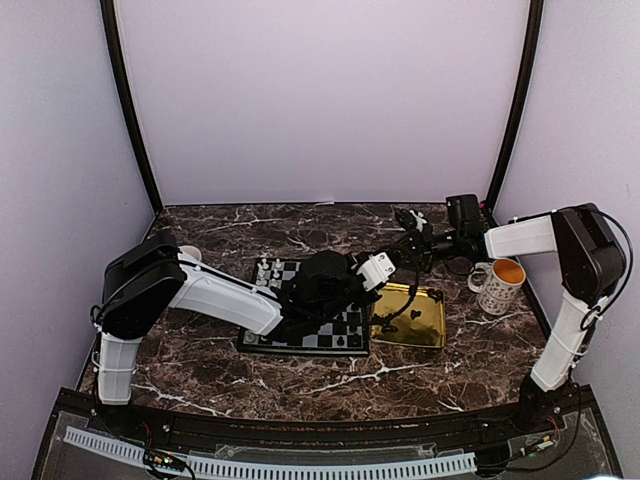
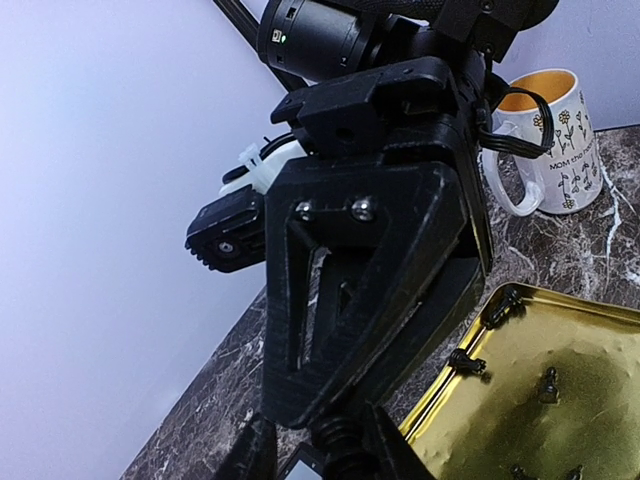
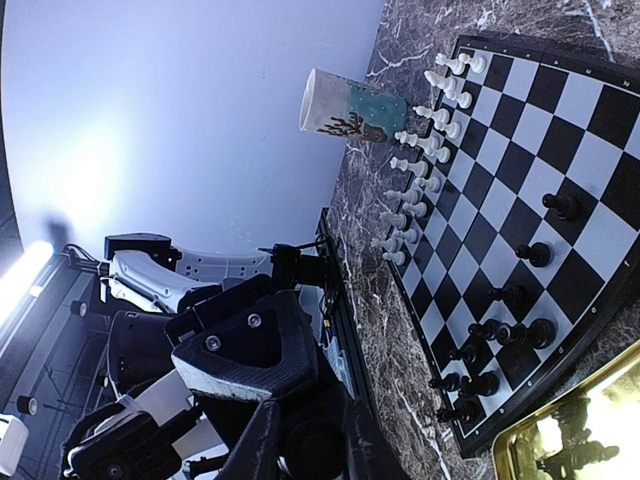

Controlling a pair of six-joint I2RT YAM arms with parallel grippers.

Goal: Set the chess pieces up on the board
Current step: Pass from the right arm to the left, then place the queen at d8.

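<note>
The left arm [image 1: 225, 298] and right arm [image 1: 520, 240] pair smooth white link shells with bulky matte-black joints. A thin black cable [image 1: 627, 258] loops off the right elbow at 3 o'clock; a black printed bracket [image 2: 370, 300] carries two silver screws [image 2: 335, 210].

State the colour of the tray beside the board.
Shiny gold tray; left wrist view shows it best.

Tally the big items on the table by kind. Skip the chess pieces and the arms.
Mugs: 2 (floral mug, teal mug)
Board: 1
Tray: 1
Total: 4
</note>
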